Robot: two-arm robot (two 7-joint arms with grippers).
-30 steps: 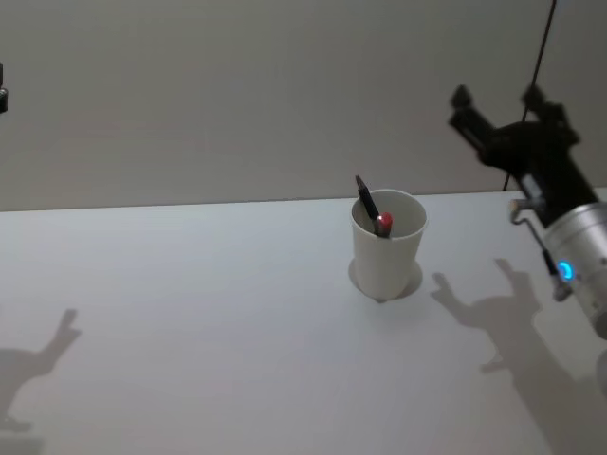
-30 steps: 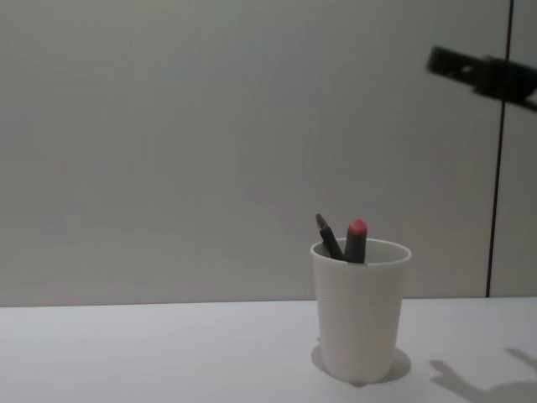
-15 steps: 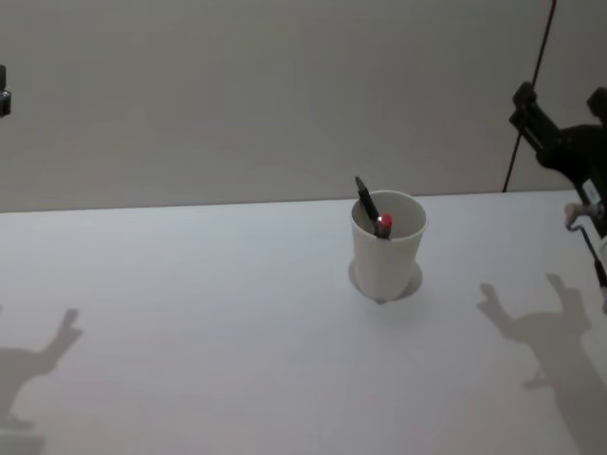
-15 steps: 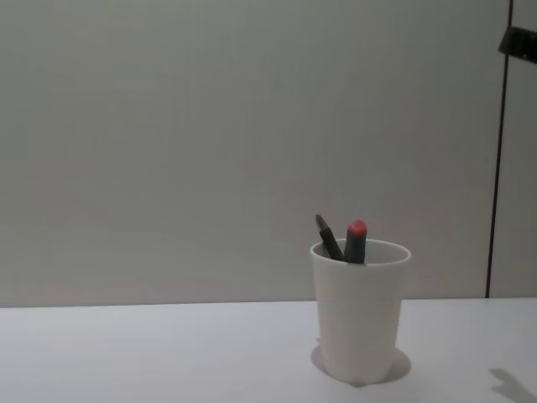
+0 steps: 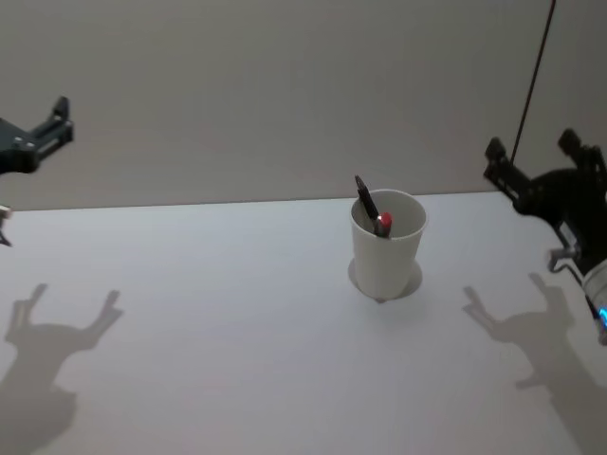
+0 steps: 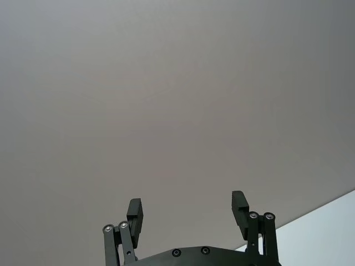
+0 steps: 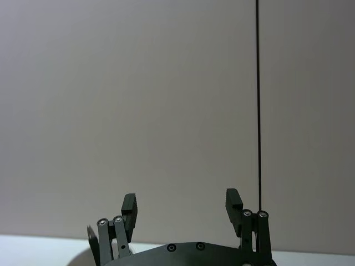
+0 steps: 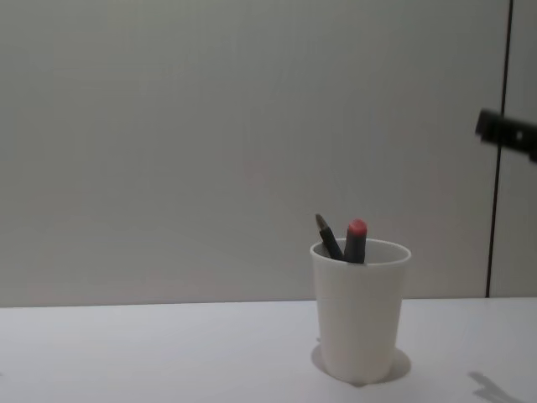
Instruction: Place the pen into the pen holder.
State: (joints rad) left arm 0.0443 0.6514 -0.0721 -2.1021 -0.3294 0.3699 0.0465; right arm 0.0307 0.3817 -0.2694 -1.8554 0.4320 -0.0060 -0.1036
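White paper pen holder [image 5: 388, 248] is found upright with the pen [image 5: 365, 202] inside, well left of the right gripper [image 5: 537, 169], since lowered, fingers apart. Left gripper [image 5: 38, 133], newly raised, also spread; placement judged complete.

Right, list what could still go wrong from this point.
1. The pen holder is a light paper cup standing alone on the table; the two pens lean toward one side of the rim, so a bump could tip it.
2. The right tool, open and raised to the cup's right, could clip the rim if it swings inward.
3. The left tool is open at the far left; little risk there.
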